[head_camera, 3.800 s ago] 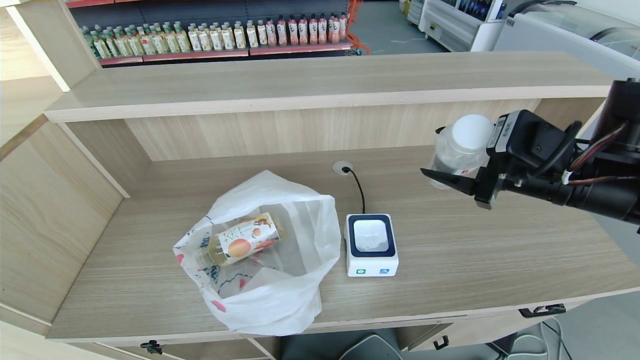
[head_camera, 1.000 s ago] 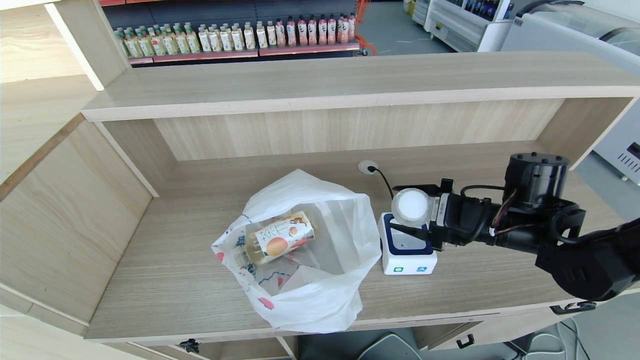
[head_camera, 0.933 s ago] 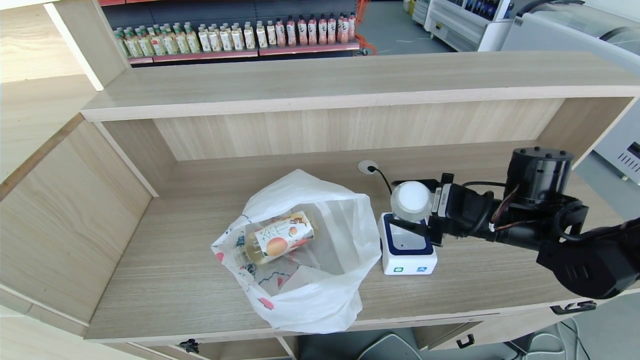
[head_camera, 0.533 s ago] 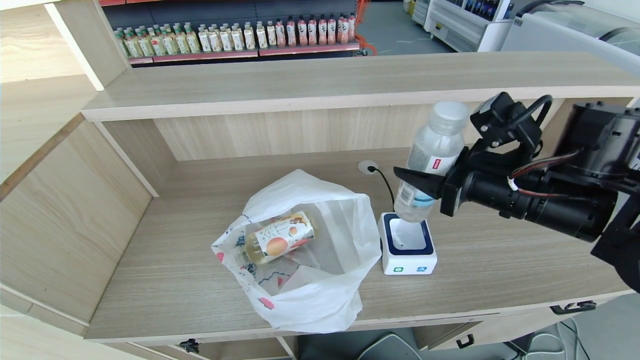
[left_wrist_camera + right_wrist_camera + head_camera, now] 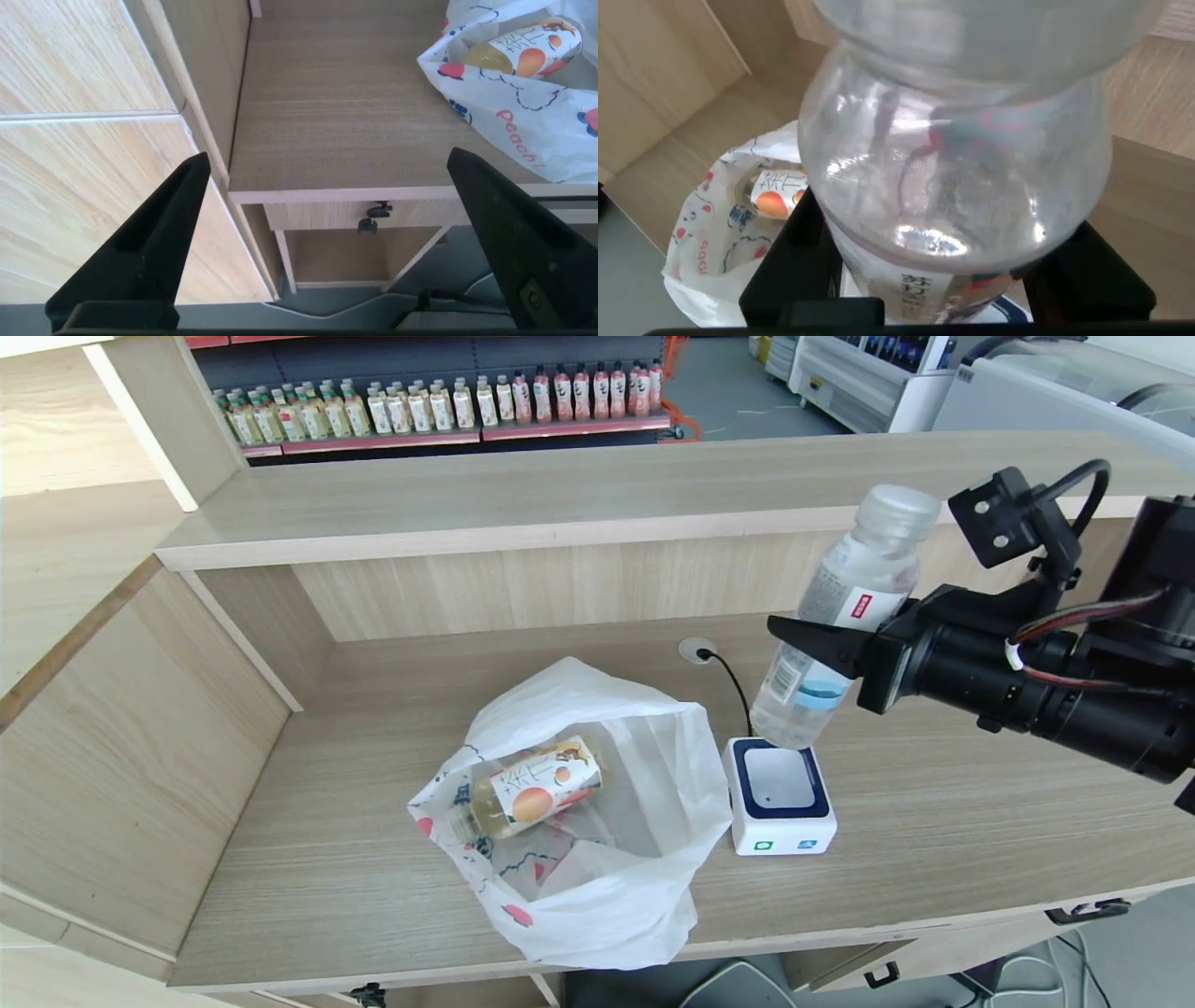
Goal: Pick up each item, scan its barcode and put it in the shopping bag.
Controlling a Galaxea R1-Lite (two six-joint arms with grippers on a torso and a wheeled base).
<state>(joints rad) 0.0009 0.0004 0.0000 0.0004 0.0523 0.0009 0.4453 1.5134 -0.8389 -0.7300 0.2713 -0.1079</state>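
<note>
Shop checkout, pale wooden counter [image 5: 934, 821]: the right gripper [image 5: 810, 651] clamps a clear plastic water bottle [image 5: 840, 616], tilted, base just above the white-and-blue scanner box [image 5: 782, 793]. Scanning step, I'd say; next it must swing left over the open white plastic shopping bag [image 5: 644, 896]. The left gripper [image 5: 327, 233] gapes wide, empty.

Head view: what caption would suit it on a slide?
Right gripper holds a water bottle over the scanner, beside a shopping bag containing a drink.
</note>
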